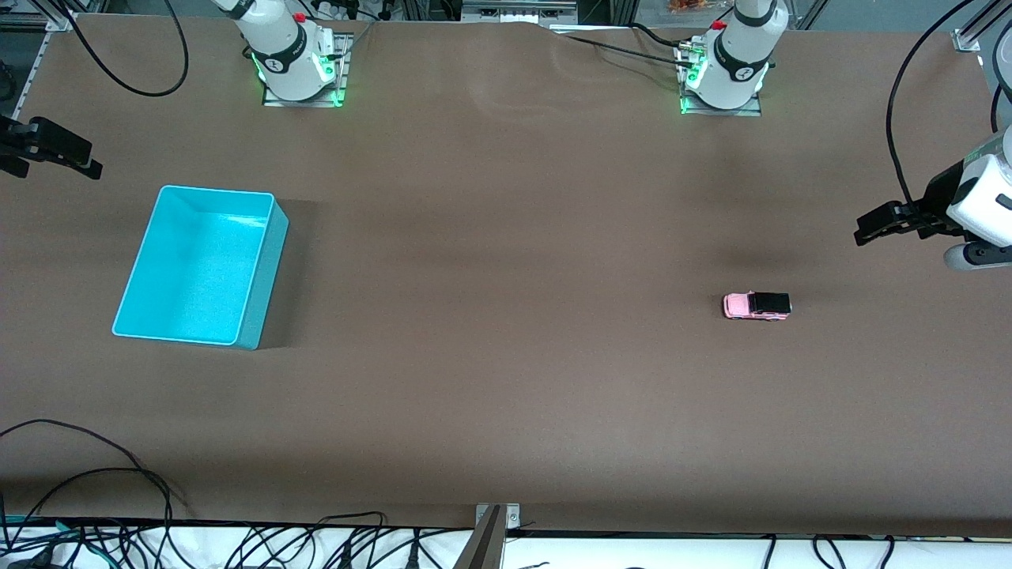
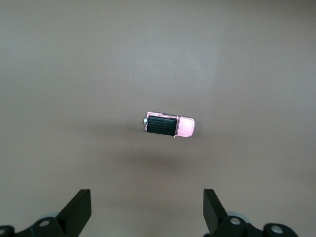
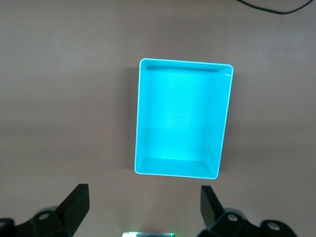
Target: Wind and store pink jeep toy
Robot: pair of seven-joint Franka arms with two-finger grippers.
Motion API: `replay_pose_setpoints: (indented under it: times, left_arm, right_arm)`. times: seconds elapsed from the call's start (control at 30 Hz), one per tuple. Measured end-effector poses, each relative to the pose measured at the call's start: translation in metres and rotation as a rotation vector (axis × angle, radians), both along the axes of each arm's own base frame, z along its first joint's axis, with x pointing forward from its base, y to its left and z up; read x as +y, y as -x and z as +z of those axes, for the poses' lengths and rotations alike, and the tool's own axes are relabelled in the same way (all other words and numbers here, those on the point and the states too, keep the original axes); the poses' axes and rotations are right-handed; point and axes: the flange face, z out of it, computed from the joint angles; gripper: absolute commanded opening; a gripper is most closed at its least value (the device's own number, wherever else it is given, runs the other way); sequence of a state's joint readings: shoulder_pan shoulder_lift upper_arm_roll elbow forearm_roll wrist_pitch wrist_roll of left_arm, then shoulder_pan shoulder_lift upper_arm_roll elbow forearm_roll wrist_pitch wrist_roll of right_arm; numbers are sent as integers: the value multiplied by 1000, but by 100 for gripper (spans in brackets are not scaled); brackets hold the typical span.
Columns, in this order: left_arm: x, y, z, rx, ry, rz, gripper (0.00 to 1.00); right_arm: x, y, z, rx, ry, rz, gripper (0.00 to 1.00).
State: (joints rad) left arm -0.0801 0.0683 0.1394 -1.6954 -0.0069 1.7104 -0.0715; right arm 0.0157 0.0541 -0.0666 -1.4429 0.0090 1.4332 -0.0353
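You have the jeep sitting on its wheels on the brown bench, toward the left arm's end; its pink hood points toward the right arm's end and its black roof toward the left arm's end; nothing touches it. The bin (cyan, with nothing in it) stands well apart from the jeep, toward the right arm's end of the bench, and at about the same nearness to the front camera.

Your left claw hangs in the air at the left arm's end of the bench, over bare surface near the jeep; its fingers are spread wide and pinch nothing; in the left wrist view you see the jeep lying clear of both fingertips, with the bare bench all round it.

Your right claw hangs at the right arm's end of the bench, near the bin; its fingers are likewise spread wide with nothing between them; the right wrist view looks straight down into the bin. Loose black cables lie along the bench edge nearest the front camera.
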Motion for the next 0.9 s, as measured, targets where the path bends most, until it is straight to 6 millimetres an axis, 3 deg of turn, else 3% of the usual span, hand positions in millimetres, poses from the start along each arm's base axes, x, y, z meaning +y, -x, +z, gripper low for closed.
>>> replay_pose_setpoints:
  times: [0.4,0.67,0.9]
  left_arm:
    - [0,-12,-22,9,-8,52,100]
    - [-2,-30,-47,32,-34,288,100]
    - [-4,-44,-92,83,-78,584,100]
  right_arm:
    - [0,-3,-5,8,0,0,100]
    - [-6,-4,-5,1,1,-11,100]
    - [-20,-5,-8,3,2,-37,100]
